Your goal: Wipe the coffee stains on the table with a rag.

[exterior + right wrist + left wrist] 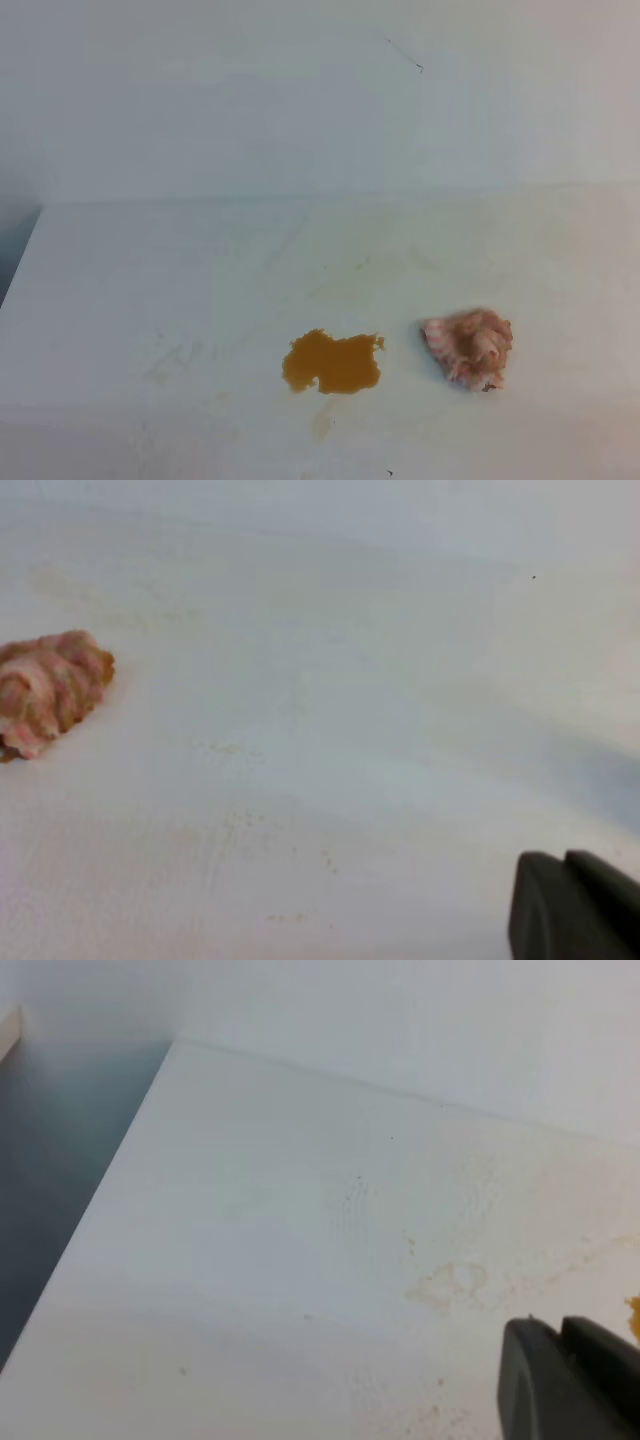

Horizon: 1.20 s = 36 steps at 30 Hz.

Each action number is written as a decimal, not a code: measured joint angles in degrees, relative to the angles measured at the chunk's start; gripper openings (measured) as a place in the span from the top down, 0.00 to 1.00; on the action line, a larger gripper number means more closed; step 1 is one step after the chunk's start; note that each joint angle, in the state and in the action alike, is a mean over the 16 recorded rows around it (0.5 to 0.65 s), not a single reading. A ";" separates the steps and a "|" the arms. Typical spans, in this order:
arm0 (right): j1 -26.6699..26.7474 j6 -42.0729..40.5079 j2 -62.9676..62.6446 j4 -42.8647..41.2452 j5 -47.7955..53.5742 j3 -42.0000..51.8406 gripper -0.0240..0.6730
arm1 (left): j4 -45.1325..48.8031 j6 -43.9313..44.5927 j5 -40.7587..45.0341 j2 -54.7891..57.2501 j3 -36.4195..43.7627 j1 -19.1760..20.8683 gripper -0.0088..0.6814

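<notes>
The right hand (572,905) is closed on nothing, with the rag (48,692) lying well off to its left on the counter (350,680). The coffee stains (333,362) sit just to the left of the rag. Whether the left hand (570,1380) is closed, I cannot tell.

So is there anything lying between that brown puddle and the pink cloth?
No. In the exterior high view the stretch of table between the coffee stains and the rag is bare white top; the two lie apart, not touching.

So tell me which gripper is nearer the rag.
Probably right. The rag shows in the right wrist view, up-left of the right gripper; the left gripper sees only the stain's edge.
</notes>
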 joint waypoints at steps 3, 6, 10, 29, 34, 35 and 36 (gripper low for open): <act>0.00 0.00 0.00 0.00 0.00 0.00 0.97 | 0.00 0.00 0.00 0.07 0.00 0.00 0.99; 0.00 0.00 0.00 0.00 0.00 0.00 0.97 | 0.00 0.00 0.00 0.11 0.00 0.00 0.99; 0.00 0.00 0.00 0.00 0.00 0.00 0.97 | 0.00 0.00 0.00 0.00 0.00 0.00 0.99; 0.00 -0.09 0.00 0.00 0.00 0.00 0.97 | 0.00 0.00 0.00 -0.43 0.00 0.00 0.99; 0.00 -0.11 0.00 0.01 -0.01 0.00 0.97 | 0.00 0.00 0.00 -0.25 0.00 0.00 0.99; 0.00 -0.10 0.00 0.01 -0.04 0.00 0.97 | 0.00 0.00 0.00 -0.35 0.00 0.00 0.99; 0.00 -0.08 0.00 0.02 -0.09 0.00 0.97 | 0.00 0.00 0.00 -0.36 0.00 0.00 0.99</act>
